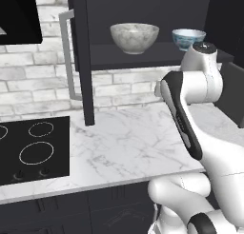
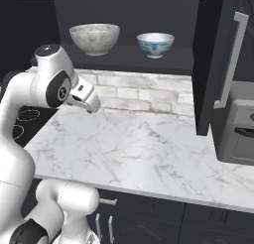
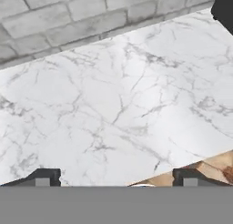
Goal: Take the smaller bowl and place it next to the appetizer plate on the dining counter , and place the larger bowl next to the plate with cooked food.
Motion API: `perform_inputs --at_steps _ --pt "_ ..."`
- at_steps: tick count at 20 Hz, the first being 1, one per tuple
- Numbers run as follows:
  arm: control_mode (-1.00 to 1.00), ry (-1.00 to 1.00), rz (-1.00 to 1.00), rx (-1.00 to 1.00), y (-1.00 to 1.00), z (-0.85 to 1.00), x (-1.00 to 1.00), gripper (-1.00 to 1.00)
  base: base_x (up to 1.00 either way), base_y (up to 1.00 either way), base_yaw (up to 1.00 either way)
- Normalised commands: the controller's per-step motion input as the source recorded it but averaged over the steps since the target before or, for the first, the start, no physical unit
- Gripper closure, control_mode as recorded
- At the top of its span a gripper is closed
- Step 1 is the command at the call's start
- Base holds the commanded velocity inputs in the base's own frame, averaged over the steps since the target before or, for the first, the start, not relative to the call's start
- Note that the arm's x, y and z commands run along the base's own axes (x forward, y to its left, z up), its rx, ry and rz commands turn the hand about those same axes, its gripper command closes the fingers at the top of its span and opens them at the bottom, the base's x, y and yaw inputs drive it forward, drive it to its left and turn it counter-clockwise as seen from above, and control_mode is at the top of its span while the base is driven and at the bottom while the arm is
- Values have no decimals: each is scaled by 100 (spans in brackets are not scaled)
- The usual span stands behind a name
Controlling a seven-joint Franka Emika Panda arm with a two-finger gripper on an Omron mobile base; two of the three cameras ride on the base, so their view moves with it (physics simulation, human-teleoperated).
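Both bowls stand on the dark shelf of an open wall cabinet. The larger bowl (image 1: 135, 37) (image 2: 94, 38), grey-white marbled, is on the left. The smaller bowl (image 1: 188, 38) (image 2: 155, 43), pale blue with a white inside, is on the right. My arm is folded in front of the cabinet, with the hand (image 2: 83, 97) below shelf height and pointing down. In the hand view my gripper (image 3: 116, 177) is open over the marble counter's front edge, holding nothing. The appetizer plate and the blue plate are out of view; a corner of the dining counter shows in the hand view.
The marble counter (image 1: 124, 138) (image 2: 139, 149) (image 3: 113, 100) runs under the cabinet. Open cabinet doors (image 1: 82, 57) (image 2: 214, 59) stick out on either side of the shelf. A black stovetop (image 1: 33, 150) lies to the left, a grey appliance (image 2: 238, 134) to the right.
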Motion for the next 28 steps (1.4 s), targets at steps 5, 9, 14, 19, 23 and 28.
perform_inputs --at_steps 5,9,14,19,23,28 --pt "-100 -9 -41 21 -2 84 -16 -100 0 0 0" --pt "-100 -33 -21 33 -4 100 -39 -100 0 0 0" --pt "-100 -50 -20 41 0 88 -7 -100 0 0 0" --pt "-100 -20 -15 28 0 66 15 -100 0 0 0" --pt "-100 18 -7 4 1 14 71 -100 0 0 0" --pt "-100 12 4 0 0 0 88 -100 0 0 0"
